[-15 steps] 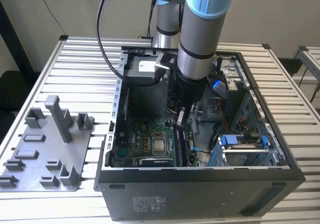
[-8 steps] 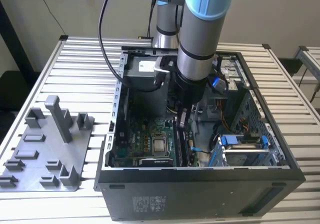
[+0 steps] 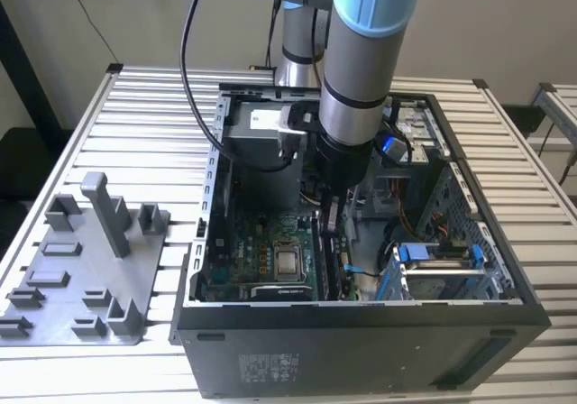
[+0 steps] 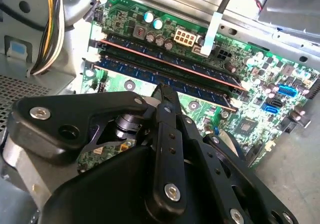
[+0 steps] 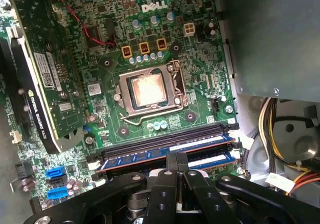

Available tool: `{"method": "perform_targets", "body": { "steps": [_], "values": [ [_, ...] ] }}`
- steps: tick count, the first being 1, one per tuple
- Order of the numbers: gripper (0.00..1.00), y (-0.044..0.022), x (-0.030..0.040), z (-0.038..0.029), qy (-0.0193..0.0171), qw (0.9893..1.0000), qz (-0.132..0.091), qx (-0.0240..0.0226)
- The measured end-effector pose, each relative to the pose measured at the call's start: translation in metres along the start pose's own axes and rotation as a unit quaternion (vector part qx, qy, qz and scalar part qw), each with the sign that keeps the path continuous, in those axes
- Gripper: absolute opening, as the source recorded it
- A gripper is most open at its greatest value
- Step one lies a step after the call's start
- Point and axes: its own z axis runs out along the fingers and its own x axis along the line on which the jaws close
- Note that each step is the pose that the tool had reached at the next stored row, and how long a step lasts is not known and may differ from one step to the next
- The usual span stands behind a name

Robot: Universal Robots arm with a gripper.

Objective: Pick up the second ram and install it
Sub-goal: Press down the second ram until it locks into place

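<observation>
The black pincer (image 5: pixel 176 166) is down inside the open black desktop computer case (image 3: pixel 361 332), fingers pinched close together right over the long memory slots on the green motherboard (image 5: pixel 165 54); I honestly can't tell if it's gripping anything. The second ram (image 5: pixel 165 151), a long thin dark circuit-board strip with a pale label, lies in a slot right at the fingertips, just beside the square metal processor socket (image 5: pixel 149 90), and runs alongside another strip in the second wrist view (image 4: pixel 165 79). Outside the case, on the exterior view's left, a grey plastic tray with upright posts (image 3: pixel 86 269) sits on the slatted metal counter (image 3: pixel 153 124).
</observation>
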Motion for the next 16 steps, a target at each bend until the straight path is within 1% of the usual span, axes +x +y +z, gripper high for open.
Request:
{"method": "perform_targets", "body": {
  "steps": [2,5,8,12,16],
  "values": [
    [0.11,0.0,0.0,0.0013,-0.0001,1.0,-0.001,0.0],
    [0.11,0.0001,0.0003,0.0065,-0.0001,1.0,-0.006,-0.0001],
    [0.11,0.0003,0.0005,0.012,-0.0002,0.9998,-0.018,-0.0001],
    [0.11,0.0005,0.0008,0.0193,-0.0002,0.9992,-0.039,-0.0006],
    [0.11,0.0006,0.0012,0.0259,0.0002,0.9984,-0.057,-0.0013]
  ]
}}
